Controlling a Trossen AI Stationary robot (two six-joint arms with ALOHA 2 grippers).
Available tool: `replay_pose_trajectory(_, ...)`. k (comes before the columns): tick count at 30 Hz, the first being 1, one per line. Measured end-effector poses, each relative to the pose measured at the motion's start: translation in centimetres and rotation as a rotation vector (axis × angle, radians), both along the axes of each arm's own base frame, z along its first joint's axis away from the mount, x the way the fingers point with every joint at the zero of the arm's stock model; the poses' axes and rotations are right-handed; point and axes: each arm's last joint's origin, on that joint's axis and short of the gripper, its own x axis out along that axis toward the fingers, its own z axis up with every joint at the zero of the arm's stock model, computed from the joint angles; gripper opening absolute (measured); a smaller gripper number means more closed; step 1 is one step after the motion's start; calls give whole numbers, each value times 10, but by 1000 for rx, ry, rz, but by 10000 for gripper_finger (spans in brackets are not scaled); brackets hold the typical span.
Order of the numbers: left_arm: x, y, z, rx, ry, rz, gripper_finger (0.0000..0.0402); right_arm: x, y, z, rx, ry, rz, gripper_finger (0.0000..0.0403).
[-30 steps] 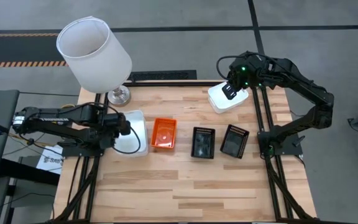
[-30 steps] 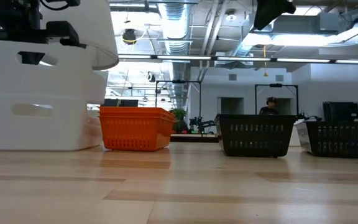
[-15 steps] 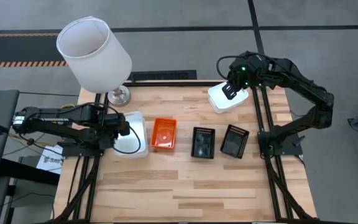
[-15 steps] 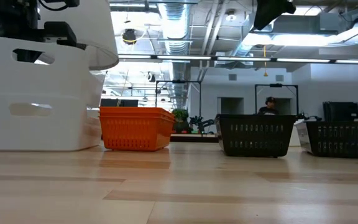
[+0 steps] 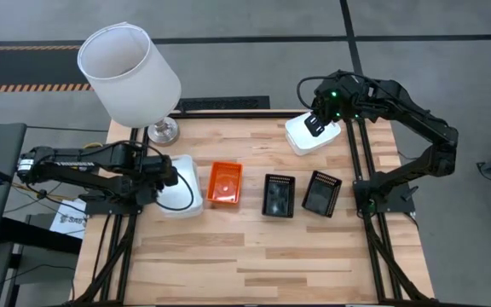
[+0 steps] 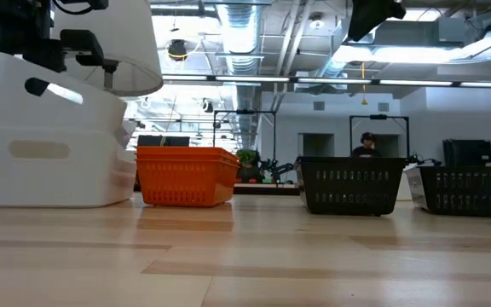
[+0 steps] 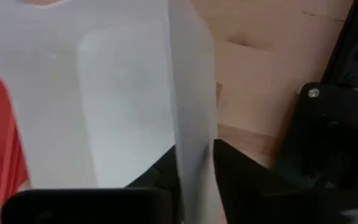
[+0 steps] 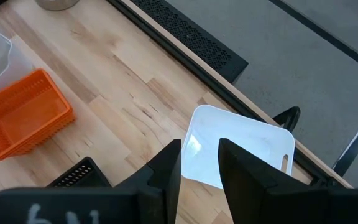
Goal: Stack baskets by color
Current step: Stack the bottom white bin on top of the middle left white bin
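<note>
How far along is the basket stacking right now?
The orange pile looks gathered. In hand: the left gripper is at a tilted white basket atop a lower white basket. Left: seat it, add the lone white basket under the open right gripper, and join the separate black baskets.

Grey floor (image 5: 254, 17), exposed ceiling ducts (image 6: 237, 34), white walls (image 6: 471, 119)

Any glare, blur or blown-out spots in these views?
Low view: ceiling lights blow out, table sharp. Left wrist view: white basket wall too close, blurred, fills about half the frame. High view: even light, soft shadows. Right wrist view: white basket sharp, gripper blurred.
</note>
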Motion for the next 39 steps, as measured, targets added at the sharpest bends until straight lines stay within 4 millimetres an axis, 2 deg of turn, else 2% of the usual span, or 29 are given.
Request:
replay_pose_trajectory(8,2,1,0,29,-18,-4,142,0,0,0,0,0,0,129)
replay_pose_trajectory(14,4,1,1,43,-46,-13,156,-1,0,-1,5,12,1,129)
replay_pose_trajectory(18,5,3,1,106,-51,-33,129,-1,0,-1,6,14,1,129)
replay_pose_trajectory(26,5,4,1,140,-51,-29,10,-1,1,-1,6,14,1,129)
replay_pose_trajectory(34,5,4,1,135,-53,-25,5,-1,1,-1,6,14,1,129)
replay_pose_trajectory(39,5,2,1,70,-48,-6,3,-1,0,-1,6,15,1,129)
